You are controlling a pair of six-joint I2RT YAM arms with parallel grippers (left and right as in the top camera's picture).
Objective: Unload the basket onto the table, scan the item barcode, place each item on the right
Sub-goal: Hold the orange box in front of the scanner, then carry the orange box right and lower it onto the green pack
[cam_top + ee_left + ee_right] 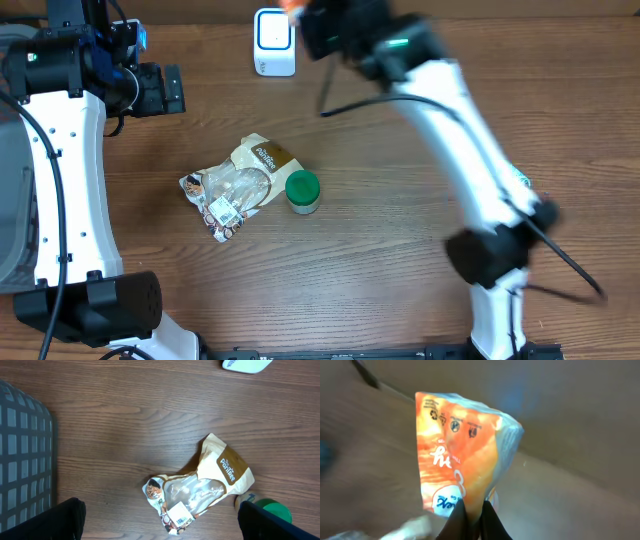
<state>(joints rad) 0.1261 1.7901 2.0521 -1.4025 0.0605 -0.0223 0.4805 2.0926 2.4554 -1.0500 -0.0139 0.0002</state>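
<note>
- Right gripper [472, 519] is pinched shut on an orange packet [465, 450], held just beside the white scanner [274, 42].
- Left gripper [165, 88] hangs wide open, empty.
- Pickup looks done; putting the packet down seems left.

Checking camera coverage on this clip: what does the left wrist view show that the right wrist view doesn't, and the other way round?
Only the left wrist view: the brown snack pouch, the green-lidded jar beside it, a corner of the white scanner, and a grey mesh basket. Only the right wrist view: the orange packet pinched in the shut right gripper. Both: the wooden table, blurred in the right wrist view.
</note>
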